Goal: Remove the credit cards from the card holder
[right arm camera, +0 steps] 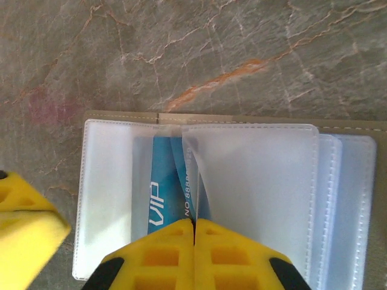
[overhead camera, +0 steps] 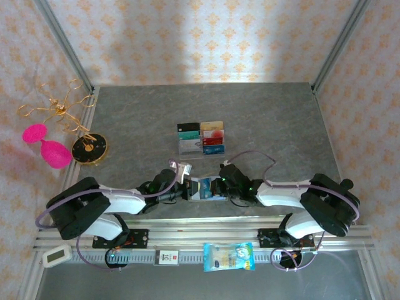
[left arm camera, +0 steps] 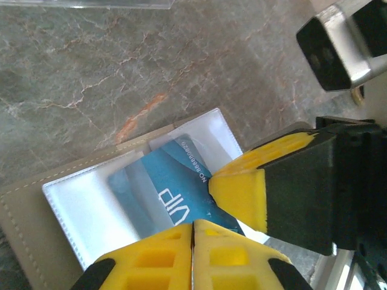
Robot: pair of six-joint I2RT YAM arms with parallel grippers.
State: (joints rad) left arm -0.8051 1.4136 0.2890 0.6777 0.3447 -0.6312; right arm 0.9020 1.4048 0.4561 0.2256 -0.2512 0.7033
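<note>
Centrally at the table's (overhead camera: 269, 119) near edge, the grey-tan card holder (overhead camera: 203, 189) is lying open, with a blue VIP card (right arm camera: 158, 181) sitting inside a clear pocket. Both the left gripper (left arm camera: 193, 254) and right gripper (right arm camera: 195, 254) are holding their yellow fingers (left arm camera: 151, 263) together at that card's edge; whether either is pinching anything is unclear. Farther back, other credit cards (overhead camera: 212, 132) are standing in a clear acrylic tray (overhead camera: 187, 150).

The top external camera sits above and behind the arm bases, looking down and forward over the whole table (overhead camera: 269, 112). The left wrist camera looks down past the left gripper (left arm camera: 193, 225), very close to the card holder (left arm camera: 24, 241). The right wrist camera looks down past the right gripper (right arm camera: 195, 222), equally close, from the opposite side. Both wrist views share the blue card (right arm camera: 160, 181).
</note>
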